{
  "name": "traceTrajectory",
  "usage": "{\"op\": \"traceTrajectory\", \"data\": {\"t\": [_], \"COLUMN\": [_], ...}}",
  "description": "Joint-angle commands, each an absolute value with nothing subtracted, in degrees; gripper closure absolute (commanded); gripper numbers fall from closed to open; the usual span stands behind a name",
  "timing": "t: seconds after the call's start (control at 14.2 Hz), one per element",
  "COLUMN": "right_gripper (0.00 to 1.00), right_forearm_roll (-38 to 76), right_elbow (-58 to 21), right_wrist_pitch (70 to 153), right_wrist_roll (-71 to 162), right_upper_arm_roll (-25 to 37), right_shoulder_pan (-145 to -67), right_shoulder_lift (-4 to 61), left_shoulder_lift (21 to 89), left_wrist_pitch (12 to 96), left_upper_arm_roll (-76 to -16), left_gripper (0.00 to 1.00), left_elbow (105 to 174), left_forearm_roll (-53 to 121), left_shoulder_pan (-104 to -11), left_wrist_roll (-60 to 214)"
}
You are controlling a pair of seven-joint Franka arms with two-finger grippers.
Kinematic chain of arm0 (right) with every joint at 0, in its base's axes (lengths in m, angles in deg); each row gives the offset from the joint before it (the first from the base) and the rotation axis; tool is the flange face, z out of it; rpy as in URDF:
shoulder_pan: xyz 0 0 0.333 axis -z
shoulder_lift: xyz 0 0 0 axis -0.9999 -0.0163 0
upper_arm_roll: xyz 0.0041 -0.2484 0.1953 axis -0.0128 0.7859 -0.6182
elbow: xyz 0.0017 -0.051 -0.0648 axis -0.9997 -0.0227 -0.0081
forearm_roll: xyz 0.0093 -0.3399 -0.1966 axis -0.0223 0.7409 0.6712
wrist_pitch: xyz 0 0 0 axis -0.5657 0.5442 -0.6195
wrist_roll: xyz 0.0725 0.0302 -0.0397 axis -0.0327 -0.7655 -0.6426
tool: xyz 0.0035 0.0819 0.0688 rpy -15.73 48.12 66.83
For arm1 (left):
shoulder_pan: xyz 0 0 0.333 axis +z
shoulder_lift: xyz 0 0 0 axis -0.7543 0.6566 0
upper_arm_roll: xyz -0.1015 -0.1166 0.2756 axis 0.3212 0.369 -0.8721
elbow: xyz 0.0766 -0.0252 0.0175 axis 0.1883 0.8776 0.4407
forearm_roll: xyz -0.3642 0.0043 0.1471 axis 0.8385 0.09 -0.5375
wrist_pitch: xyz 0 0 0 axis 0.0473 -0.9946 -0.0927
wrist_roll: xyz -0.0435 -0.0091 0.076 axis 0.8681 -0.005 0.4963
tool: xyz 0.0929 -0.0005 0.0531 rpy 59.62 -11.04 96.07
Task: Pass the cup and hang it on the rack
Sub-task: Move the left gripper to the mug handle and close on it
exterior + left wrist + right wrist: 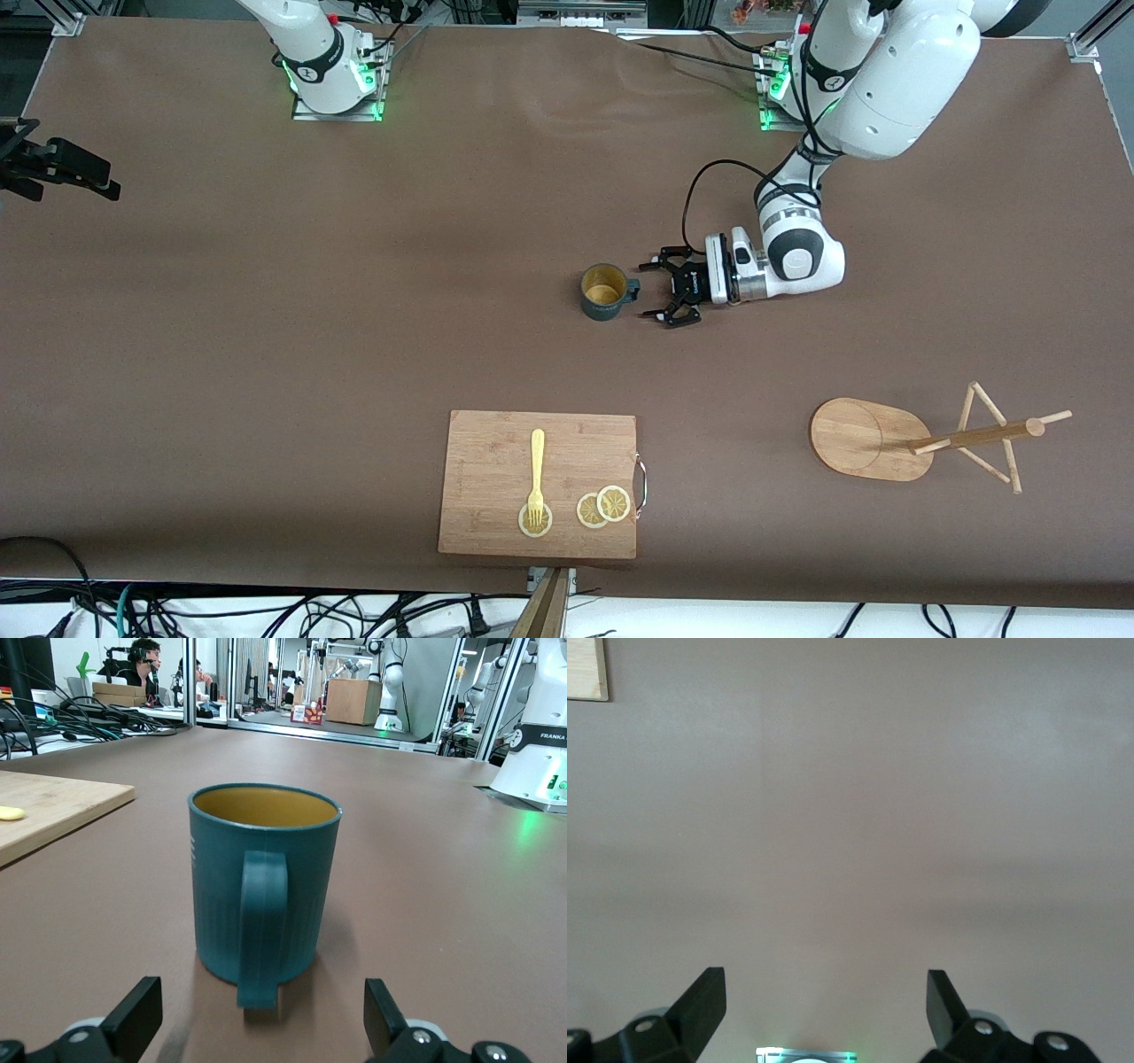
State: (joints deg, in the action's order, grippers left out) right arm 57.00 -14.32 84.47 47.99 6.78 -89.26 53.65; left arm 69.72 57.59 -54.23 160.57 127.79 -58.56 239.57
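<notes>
The dark teal cup (606, 291) stands upright on the brown table near its middle, yellowish inside, its handle (633, 290) pointing at my left gripper. My left gripper (649, 290) lies low and level beside it, open and empty, fingertips just short of the handle. In the left wrist view the cup (264, 877) fills the centre, handle toward the open left gripper (260, 1014). The wooden rack (873, 439) stands nearer the front camera, toward the left arm's end. My right gripper (824, 988) is open and empty over bare table near its own base; it is at the left edge of the front view.
A wooden cutting board (496, 443) with a yellow fork (536, 470) and lemon slices (604, 507) lies nearer the front camera than the cup. My black gripper (62, 167) sits at the right arm's end. Cables run along the table's near edge.
</notes>
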Motion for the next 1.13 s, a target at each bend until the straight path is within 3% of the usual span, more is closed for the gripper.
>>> {"op": "traceTrajectory", "data": {"t": [0.0,0.21,0.42,0.49,0.64,0.85,0.99,1.06], "right_gripper": [0.0,0.0,0.0,0.0,0.0,0.0,0.0,0.0], "right_forearm_roll": [57.6,57.1,57.2,57.3,57.3,57.2,57.2,57.2], "right_elbow": [-14.8,-14.8,-14.4,-14.3,-14.4,-14.3,-14.3,-14.3], "right_wrist_pitch": [85.1,85.0,85.0,85.0,85.1,85.2,85.3,85.2], "right_wrist_roll": [49.4,49.3,49.0,48.9,48.6,48.6,48.6,48.5], "right_upper_arm_roll": [5.9,5.0,3.8,3.7,3.6,3.4,3.2,3.2], "right_shoulder_pan": [-88.3,-88.3,-88.3,-88.3,-88.3,-88.3,-88.3,-88.3], "right_shoulder_lift": [54.5,54.5,54.4,54.4,54.4,54.3,54.2,54.3], "left_shoulder_lift": [71.4,71.4,71.4,71.4,71.3,71.3,71.3,71.3], "left_wrist_pitch": [57.4,57.3,57.3,57.3,57.1,57.0,57.0,57.1], "left_upper_arm_roll": [-54.4,-54.3,-54.3,-54.3,-54.3,-54.4,-54.5,-54.7], "left_gripper": [0.0,0.0,0.12,0.22,0.54,0.85,1.0,1.0], "left_elbow": [159.1,159.1,159.5,159.6,159.9,159.9,159.9,159.9], "left_forearm_roll": [131.4,132.6,132.3,132.1,132.0,132.0,132.0,132.0], "left_shoulder_pan": [-60.5,-61.4,-61.4,-61.4,-61.4,-61.1,-60.8,-60.7], "left_wrist_roll": [244.4,244.5,244.6,245.1,246.4,246.5,246.5,246.5]}}
